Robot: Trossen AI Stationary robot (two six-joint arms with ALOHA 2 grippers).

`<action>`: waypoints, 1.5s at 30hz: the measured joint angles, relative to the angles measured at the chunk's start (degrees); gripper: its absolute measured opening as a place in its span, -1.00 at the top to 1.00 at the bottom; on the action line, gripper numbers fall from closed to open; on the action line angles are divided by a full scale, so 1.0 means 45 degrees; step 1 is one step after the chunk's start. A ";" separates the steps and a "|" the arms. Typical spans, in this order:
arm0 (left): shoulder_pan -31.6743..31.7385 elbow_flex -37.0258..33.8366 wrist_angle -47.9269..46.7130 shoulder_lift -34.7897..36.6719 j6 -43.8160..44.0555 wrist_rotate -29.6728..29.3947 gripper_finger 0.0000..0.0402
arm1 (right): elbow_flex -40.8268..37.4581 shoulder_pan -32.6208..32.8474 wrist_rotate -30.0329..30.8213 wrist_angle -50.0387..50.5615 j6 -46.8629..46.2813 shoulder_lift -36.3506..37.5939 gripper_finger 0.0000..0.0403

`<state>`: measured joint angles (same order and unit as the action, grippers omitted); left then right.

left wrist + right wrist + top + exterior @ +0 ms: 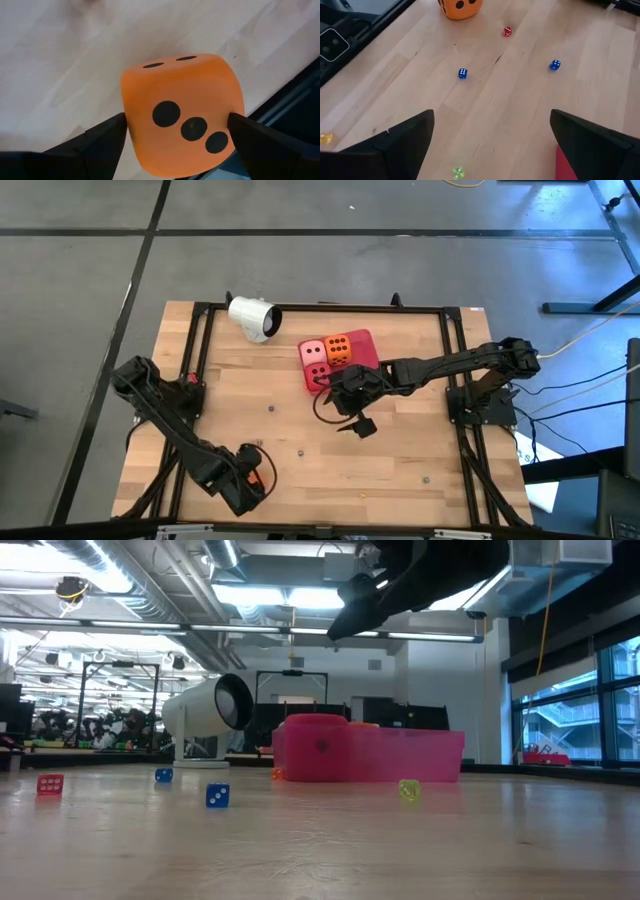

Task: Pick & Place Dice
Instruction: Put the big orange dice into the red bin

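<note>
An orange die point(182, 115) with black pips sits near the table's near left corner, also in the right wrist view point(460, 7). My left gripper point(255, 477) points down over it, open, with a finger on each side. A pale pink die point(312, 352), a second orange die point(337, 348) and a red die point(318, 373) lie in the flat red tray point(362, 340) at the far middle. My right gripper point(350, 412) hangs open over bare wood just near of the tray, nothing between its fingers. My left gripper comes at the orange die from above, one finger point(107, 137) beside one side face and the other finger point(250, 137) beside the opposite one. The tips lie right at the die's sides; I cannot tell whether they touch. The three-pip face point(192, 127) is up.
A white cylinder with a dark front stands on its own foot at the far left. Tiny dice are scattered on the wood: two blue point(462, 73) point(554, 65), one red point(507, 31), one yellow-green point(458, 172). Black frame rails point(455, 360) run along the table's edges.
</note>
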<state>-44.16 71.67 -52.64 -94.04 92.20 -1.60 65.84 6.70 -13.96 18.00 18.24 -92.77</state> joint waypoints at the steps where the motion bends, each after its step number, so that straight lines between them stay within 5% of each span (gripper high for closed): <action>1: 0.0000 0.0002 0.0102 -0.0053 -0.0141 0.0007 -0.72 | 0.0000 0.0000 0.0000 0.0000 0.0000 0.0000 -0.97; 23: 0.0377 -0.0047 -0.0067 0.0612 -0.2208 0.0276 -0.72 | 0.0000 0.0000 -0.0005 -0.0005 -0.0615 0.0000 -0.97; 45: 0.0403 -0.0022 0.0676 0.0136 -0.1992 0.0262 -0.72 | 0.0000 -0.0005 -0.0005 -0.0005 -0.0447 0.0000 -0.97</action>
<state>-42.35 71.57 -49.60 -93.43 83.23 -0.43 65.84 6.68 -13.98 17.98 16.23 -92.77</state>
